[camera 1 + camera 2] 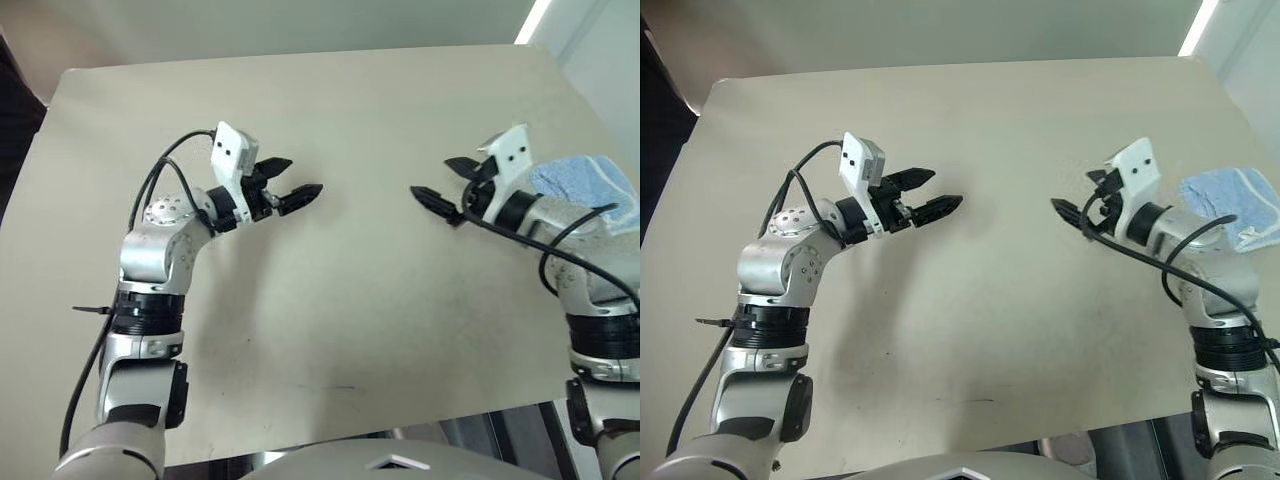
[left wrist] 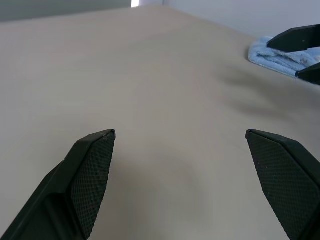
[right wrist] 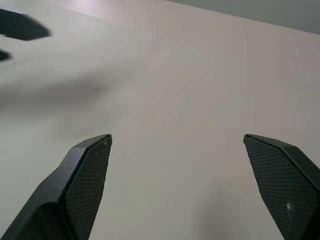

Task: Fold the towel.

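Head cameras: I am holding both arms raised over the beige table (image 1: 330,330), the two grippers pointing inward at each other across a wide bare stretch of tabletop. I am keeping the left gripper (image 1: 285,183) with its two black fingers spread apart, nothing lying between them; the right gripper (image 1: 445,185) is likewise standing spread and empty.

The towel (image 1: 590,185), a small light-blue terry cloth with a whitish stitched edge, is lying bunched on the table near its right edge, just behind my right forearm and partly covered by it. Neither gripper is touching it.

Left wrist camera: I am looking along the left gripper's own fingers (image 2: 90,175), set wide, over bare table; the towel (image 2: 272,57) is showing beyond, with the right gripper's dark fingers in front of it.

Right wrist camera: the right gripper's fingers (image 3: 85,185) are standing equally wide over bare tabletop, with the left gripper's fingertips (image 3: 22,25) facing them
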{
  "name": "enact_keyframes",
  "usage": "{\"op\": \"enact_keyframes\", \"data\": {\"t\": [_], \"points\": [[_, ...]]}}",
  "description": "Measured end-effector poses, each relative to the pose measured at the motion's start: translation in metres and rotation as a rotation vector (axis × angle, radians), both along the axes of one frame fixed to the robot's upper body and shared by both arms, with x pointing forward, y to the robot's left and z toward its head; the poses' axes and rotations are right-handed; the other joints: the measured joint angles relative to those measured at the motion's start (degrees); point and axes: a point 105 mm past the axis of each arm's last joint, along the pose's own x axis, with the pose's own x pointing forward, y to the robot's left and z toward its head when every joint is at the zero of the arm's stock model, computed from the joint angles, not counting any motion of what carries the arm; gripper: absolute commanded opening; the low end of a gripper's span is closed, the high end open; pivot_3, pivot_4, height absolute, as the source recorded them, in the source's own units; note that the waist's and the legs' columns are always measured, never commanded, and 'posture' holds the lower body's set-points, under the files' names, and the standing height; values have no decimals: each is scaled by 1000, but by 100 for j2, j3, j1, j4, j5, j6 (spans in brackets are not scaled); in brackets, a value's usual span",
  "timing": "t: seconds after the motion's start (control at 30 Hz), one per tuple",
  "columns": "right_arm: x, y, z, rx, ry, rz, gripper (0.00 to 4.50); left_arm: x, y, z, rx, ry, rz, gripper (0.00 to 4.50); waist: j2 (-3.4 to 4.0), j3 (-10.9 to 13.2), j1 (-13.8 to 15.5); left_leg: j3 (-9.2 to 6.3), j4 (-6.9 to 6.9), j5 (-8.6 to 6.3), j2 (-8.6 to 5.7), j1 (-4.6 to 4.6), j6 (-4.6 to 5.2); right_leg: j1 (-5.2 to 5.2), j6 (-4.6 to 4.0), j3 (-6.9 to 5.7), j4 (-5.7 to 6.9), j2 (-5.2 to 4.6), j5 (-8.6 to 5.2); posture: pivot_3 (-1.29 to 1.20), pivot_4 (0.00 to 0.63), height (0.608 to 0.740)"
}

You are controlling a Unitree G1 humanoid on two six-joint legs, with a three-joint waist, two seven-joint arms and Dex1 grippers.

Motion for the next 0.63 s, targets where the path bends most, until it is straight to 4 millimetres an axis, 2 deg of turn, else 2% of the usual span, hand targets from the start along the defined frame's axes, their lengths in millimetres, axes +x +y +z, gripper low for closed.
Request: {"op": "enact_keyframes", "data": {"t": [0.27,0.43,0.63], "points": [[4,21,-20,25,19,62,4466,0,19,-17,72,-66,58,4500,0,0,-31,-2,0,-2,1,0,4,-1,-5,-1,3,-2,3,0,150,740],[10,15,-30,-6,1,37,4466,1,36,-40,122,-49,124,4500,0,0,-30,-3,-2,-3,1,-2,5,-2,-6,-3,2,-3,4,0,150,740],[3,5,-50,14,47,8,4466,-11,65,-62,144,18,190,4500,0,0,-55,-2,-9,-4,2,-2,3,-4,-8,-4,1,-2,3,0,150,740]]}}
